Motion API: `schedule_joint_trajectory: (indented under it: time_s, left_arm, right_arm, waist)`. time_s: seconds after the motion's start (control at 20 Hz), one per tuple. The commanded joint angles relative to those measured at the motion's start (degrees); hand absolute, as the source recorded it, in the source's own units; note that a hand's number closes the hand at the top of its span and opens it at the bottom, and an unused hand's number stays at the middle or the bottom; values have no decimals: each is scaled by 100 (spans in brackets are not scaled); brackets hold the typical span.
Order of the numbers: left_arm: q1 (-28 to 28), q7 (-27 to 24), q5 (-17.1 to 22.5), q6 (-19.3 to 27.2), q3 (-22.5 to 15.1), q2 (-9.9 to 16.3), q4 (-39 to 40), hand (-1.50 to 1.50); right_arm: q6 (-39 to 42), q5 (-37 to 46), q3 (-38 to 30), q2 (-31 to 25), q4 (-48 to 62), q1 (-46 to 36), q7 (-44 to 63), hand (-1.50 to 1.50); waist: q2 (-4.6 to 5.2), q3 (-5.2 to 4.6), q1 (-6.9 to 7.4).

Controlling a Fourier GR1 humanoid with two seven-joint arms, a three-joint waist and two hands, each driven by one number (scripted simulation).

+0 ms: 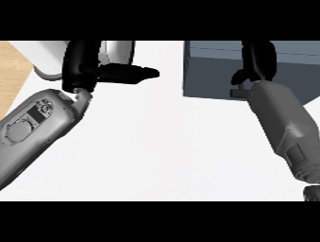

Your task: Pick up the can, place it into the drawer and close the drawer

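1. landmark: the dark blue-grey drawer unit [260,66] stands at the far right of the white counter [162,151]. all places below are given relative to it.
2. right hand [258,59]: it lies over the front of the drawer unit, above the lower front edge. the fingers appear to hang down and curl slightly at the front face. whether they hold or press anything cannot be told.
3. left hand [92,71]: it is well to the left of the drawer unit, over a white rounded object [51,59] at the counter's far left edge. the thumb and fingers point toward the drawer unit. no object is seen between them, but the view does not show plainly how far the hand is open.
4. can: it shows nowhere in the head view. its place cannot be stated. it may be inside the drawer unit, or behind a hand or forearm.
5. progress, as a judgement: no can remains on the counter and the right hand is at the drawer front. the task is probably at the closing step.
6. hidden or cut off: the top of the drawer unit is cut by the view's upper edge. whether the drawer is open or closed is not clear.
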Motion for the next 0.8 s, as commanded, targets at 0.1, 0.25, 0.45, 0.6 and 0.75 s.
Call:
schedule_joint_trajectory:
  time_s: [0.1, 0.25, 0.45, 0.6, 0.75]
  left_arm:
    - [518, -173, -125, 8, -68, 16, -350, -150]
    - [231, -70, -33, -235, 229, 215, -226, -150]
    - [456, -79, -118, -103, 103, 114, -322, -150]
    - [569, -197, -172, -47, 126, 48, -239, -150]
    - [723, -223, -154, -131, 165, 189, -449, -150]
  right_arm:
    - [-50, -89, -190, 82, 339, -675, 190, -150]
    - [119, -312, -335, 89, 416, -714, -304, -150]
    - [160, -992, -824, 352, 145, -757, -1036, -150]
    - [458, -1425, -1190, 359, 128, -852, -1315, -150]
    - [525, -1759, -1489, 508, 82, -913, -1461, -150]
  waist:
    - [78, 18, 178]
    - [120, 26, 118]
    - [89, 39, 87]
    - [98, 37, 29]
    - [61, 33, 103]
